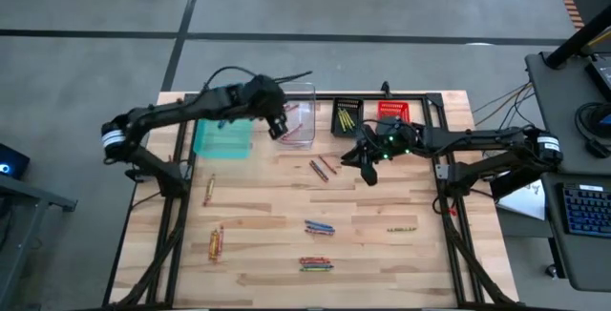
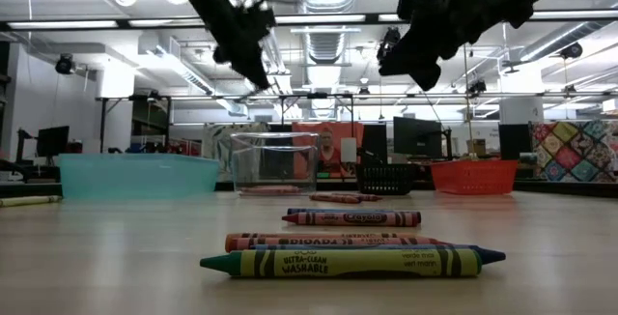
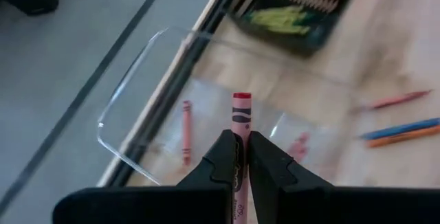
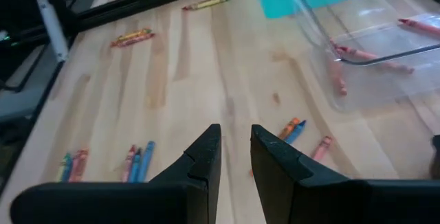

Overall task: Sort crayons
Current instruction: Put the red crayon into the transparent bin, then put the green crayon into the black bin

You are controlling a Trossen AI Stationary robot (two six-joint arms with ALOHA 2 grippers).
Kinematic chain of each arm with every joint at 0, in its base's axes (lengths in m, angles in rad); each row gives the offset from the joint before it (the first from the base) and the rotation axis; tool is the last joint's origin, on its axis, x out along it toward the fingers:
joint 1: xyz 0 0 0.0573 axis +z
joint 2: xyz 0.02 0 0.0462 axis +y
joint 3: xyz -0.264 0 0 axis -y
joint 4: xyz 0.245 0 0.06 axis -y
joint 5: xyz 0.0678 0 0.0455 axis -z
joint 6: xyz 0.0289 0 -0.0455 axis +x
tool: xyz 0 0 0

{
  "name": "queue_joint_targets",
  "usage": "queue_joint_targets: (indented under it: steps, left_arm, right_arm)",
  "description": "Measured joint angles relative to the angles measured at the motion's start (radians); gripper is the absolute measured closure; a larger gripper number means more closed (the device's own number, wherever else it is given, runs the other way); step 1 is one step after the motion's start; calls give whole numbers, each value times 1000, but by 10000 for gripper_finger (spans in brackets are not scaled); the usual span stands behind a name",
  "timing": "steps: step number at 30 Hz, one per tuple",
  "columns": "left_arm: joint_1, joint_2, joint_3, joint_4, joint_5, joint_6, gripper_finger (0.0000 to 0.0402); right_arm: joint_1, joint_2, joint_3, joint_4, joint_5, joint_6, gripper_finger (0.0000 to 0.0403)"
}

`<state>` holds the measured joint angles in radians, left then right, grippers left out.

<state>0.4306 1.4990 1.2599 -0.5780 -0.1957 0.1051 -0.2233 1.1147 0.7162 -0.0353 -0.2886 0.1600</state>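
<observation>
Left gripper (image 1: 280, 120) over the clear plastic rectangular bin (image 1: 307, 92) at the table's far edge, fingers (image 3: 223, 161) clamped on a pink paper-wrapped crayon (image 3: 240, 117) pointing down into that bin. Inside the clear bin, more pink crayons (image 3: 185, 132) flat on its floor. Teal plastic bin (image 1: 222, 138) just left of the clear bin; black mesh basket (image 1: 346, 117) of yellow crayons just right of it, red mesh basket (image 1: 392, 111) beyond that. Right gripper (image 1: 368, 170) raised above the wooden slat table (image 1: 382, 254), to the right of the clear bin and in front of the black basket, fingers (image 4: 203, 157) slightly apart, holding nothing. Loose crayons (image 1: 319, 227) scattered on the table nearer than the clear bin: a small group (image 1: 322, 168) just in front of it, more (image 1: 316, 264) toward the near edge, and some orange-yellow ones (image 1: 216, 242) off to the left.
</observation>
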Motion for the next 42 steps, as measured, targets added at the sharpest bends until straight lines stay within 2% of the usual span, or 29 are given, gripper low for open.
queue_joint_targets:
  steps: [8, 14, 26, 38, 42]
  left_arm:
    - [92, 220, 97, 0, 4, 128, 402]
    - [116, 318, 159, 0, 4, 148, 402]
    - [134, 423, 214, 17, -2, 128, 399]
    - [150, 468, 209, 29, -5, 111, 335]
    - [150, 466, 212, 28, -5, 111, 325]
  right_arm:
    - [74, -93, 0, -6, 1, 37, 335]
    - [125, -144, 0, -5, 1, 48, 335]
    - [141, -135, 0, -5, 4, 15, 335]
    - [141, -129, 0, -1, 4, 24, 335]
    - [141, -129, 0, -1, 44, 25, 335]
